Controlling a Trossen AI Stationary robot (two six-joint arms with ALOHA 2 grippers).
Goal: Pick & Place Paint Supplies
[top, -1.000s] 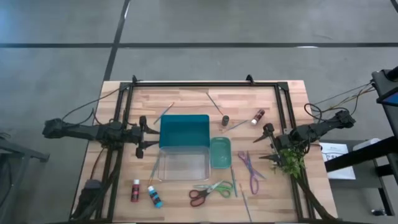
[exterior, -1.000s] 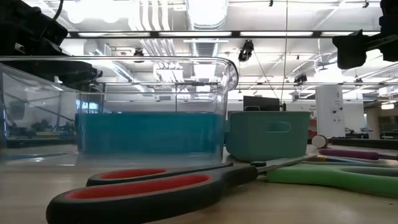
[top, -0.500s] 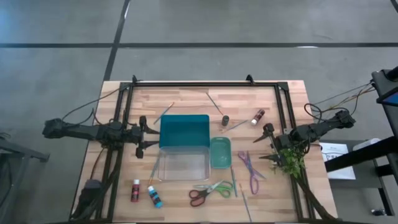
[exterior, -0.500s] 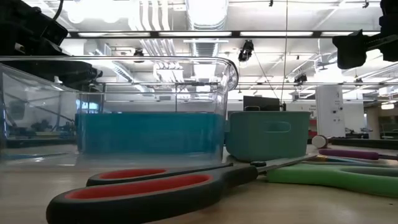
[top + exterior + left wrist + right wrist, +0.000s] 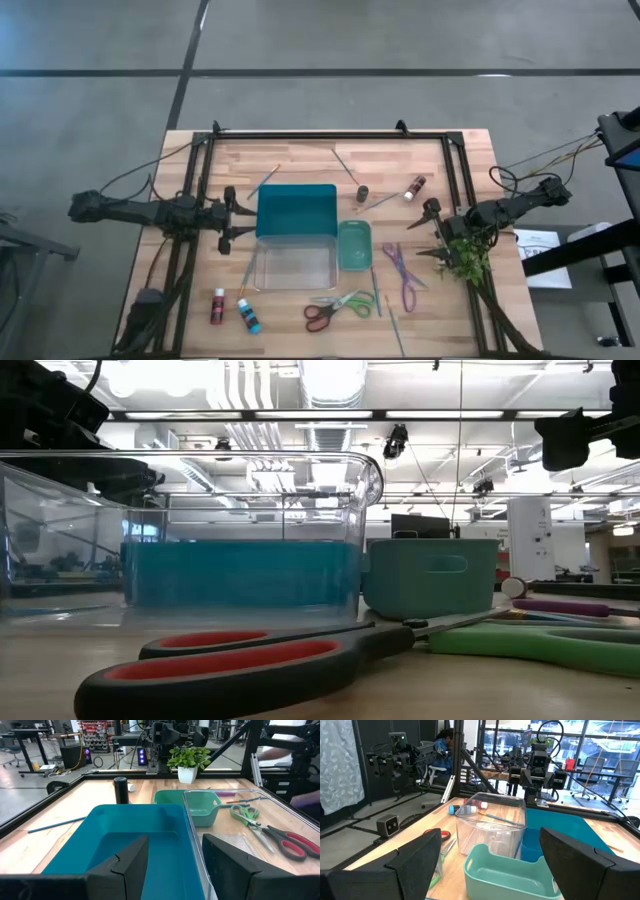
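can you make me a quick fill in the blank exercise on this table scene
1. The small teal plastic bin holds ____.
2. The scissors with red and green handles lie on the ____.
3. The red paint bottle lies beside the ____ paint bottle.
4. The right gripper is ____.

Missing words: nothing; table; blue; open

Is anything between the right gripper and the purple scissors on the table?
Nothing visible blocks it. The right gripper hangs open just beside the purple scissors, with only bare table between them. The small teal container sits on the scissors' other side, and the potted plant stands by the gripper.
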